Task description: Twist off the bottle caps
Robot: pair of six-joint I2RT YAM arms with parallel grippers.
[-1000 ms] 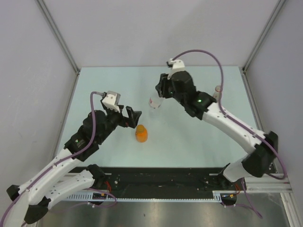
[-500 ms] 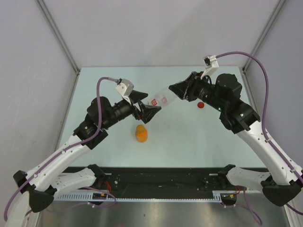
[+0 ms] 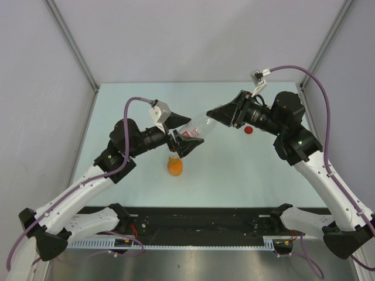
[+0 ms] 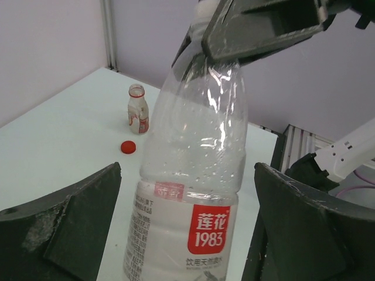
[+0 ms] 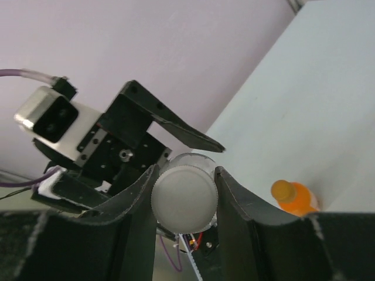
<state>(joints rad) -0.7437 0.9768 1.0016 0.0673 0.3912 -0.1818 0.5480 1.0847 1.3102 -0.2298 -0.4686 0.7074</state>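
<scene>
One clear bottle [image 4: 193, 193] is held aloft over the counter [image 3: 234, 170].
Its white cap [image 5: 184, 199] is clamped by the right fingers [image 5: 234, 205]; the left fingers [image 4: 76, 222] are spread wide beside its labelled base, not touching.

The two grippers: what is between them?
A clear labelled bottle, in the top view: the right gripper clamps its white cap, the left gripper's open fingers flank its base.

A pale green table [image 3: 234, 170] lies below both pairs of jaws. Grey walls [image 3: 176, 35] with metal posts [image 3: 74, 45] stand beyond them, and a black rail [image 3: 199, 222] runs nearer than them.
</scene>
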